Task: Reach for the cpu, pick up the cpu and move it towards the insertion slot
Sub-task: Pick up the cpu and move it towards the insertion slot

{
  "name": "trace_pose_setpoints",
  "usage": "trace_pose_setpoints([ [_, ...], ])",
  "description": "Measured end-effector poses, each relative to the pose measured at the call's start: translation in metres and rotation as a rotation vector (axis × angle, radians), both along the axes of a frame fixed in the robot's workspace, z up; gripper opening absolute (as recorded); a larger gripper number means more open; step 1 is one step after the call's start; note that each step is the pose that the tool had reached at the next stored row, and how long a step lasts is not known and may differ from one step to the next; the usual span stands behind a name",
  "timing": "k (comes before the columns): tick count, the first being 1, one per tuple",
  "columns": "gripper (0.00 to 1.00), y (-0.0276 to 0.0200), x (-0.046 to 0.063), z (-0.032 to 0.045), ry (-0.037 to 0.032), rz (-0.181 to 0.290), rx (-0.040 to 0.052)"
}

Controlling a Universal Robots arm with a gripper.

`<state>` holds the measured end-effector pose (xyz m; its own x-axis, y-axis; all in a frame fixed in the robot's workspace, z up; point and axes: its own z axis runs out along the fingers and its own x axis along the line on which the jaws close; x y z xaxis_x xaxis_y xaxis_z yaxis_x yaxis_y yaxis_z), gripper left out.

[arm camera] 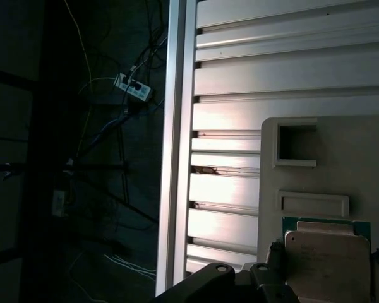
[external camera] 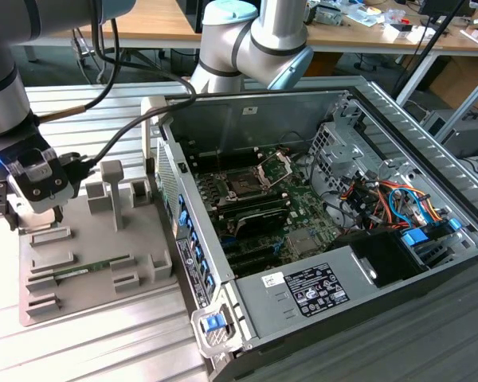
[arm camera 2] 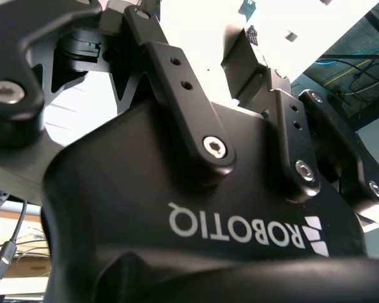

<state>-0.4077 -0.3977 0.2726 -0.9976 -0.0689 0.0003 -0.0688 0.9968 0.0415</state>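
In the first wrist view the cpu [arm camera: 326, 259] is a pale square chip with a thin green rim, lying on the grey holder block [arm camera: 366, 145]. Dark parts of my gripper stand close against two opposite edges of the chip. In the exterior view my gripper [external camera: 6, 211] hangs low over the end of the grey holder block [external camera: 95, 278] on the exterior view's left. The insertion slot [external camera: 244, 188] is a dark square socket on the motherboard inside the open computer case. Its silver bracket [external camera: 276, 167] is tipped up behind it.
A long green memory stick [external camera: 92, 267] lies in the holder block, and grey upright posts [external camera: 113, 191] stand on it. The case wall [external camera: 187, 231] rises between block and motherboard. Cables and a blue part [external camera: 418, 239] crowd the case's right. The ribbed metal table [arm camera: 252, 120] ends at an edge with dark floor beyond.
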Motion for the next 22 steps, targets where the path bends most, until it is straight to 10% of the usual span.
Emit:
trace_pose_setpoints([
  [22, 0.55, 0.0000, 0.0000, 0.0047, 0.0000, 0.000, 0.0000],
])
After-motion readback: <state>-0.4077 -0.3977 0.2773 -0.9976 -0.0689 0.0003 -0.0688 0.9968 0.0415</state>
